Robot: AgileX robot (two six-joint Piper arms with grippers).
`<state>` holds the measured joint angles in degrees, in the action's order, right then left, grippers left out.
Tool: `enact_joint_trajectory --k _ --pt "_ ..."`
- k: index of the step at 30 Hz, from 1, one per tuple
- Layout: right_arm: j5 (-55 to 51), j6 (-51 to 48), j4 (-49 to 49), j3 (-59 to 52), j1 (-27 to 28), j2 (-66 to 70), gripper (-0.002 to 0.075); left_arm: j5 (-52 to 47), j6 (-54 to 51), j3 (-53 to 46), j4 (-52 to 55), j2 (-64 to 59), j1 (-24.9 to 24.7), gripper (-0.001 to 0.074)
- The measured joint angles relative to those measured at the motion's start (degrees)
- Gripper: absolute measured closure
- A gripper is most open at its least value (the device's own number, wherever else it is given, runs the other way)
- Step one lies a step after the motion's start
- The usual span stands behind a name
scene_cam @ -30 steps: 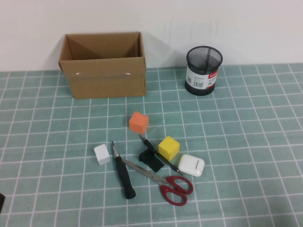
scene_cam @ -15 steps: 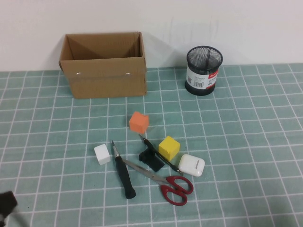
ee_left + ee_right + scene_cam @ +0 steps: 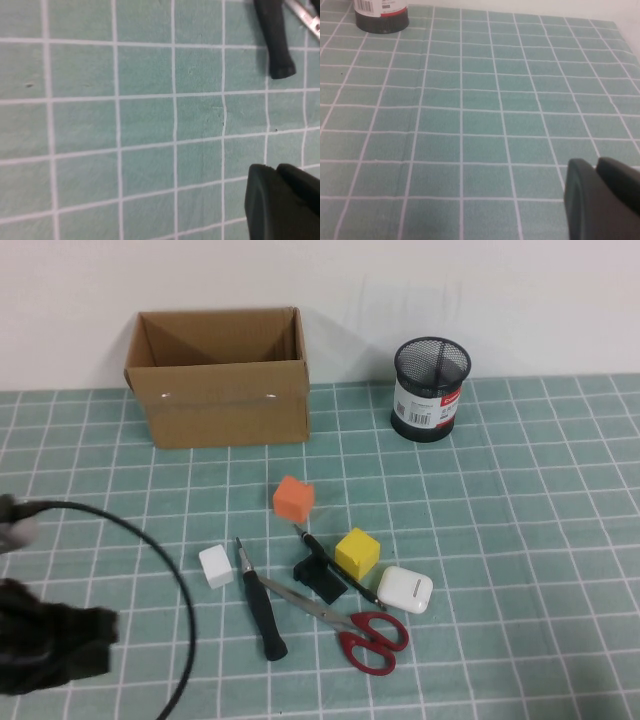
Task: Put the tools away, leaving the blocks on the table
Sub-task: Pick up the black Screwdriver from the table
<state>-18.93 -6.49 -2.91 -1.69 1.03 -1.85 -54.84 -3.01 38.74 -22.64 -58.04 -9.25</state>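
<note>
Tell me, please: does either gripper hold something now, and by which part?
Nothing is held. The left gripper is above the mat's near-left area, away from the screwdriver; the right gripper is over bare mat.

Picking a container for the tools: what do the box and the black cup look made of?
The box looks like plain brown cardboard, matte, flaps open. The cup appears to be black wire mesh, likely metal, with a label. The left gripper is over the mat's left edge; the right gripper shows only in its wrist view.
</note>
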Motion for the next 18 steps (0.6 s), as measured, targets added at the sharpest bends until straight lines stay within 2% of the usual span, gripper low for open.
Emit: enact_joint_trajectory --k 4,9,14,18 --pt "0.0 0.0 0.0 0.0 0.0 0.0 0.0733 2.6 -1.3 1.0 -1.6 -7.4 -3.3 0.0739" --pt "0.0 0.0 0.0 0.0 0.0 0.0 0.0733 5.4 1.5 5.0 -1.8 -14.7 -13.9 0.0739" --pt "0.0 0.0 0.0 0.0 0.0 0.0 0.0733 8.3 13.1 11.7 4.9 -21.7 -25.6 0.0739" --pt "0.0 0.0 0.0 0.0 0.0 0.0 0.0733 8.3 22.4 17.7 12.9 -27.2 -30.8 0.0739"
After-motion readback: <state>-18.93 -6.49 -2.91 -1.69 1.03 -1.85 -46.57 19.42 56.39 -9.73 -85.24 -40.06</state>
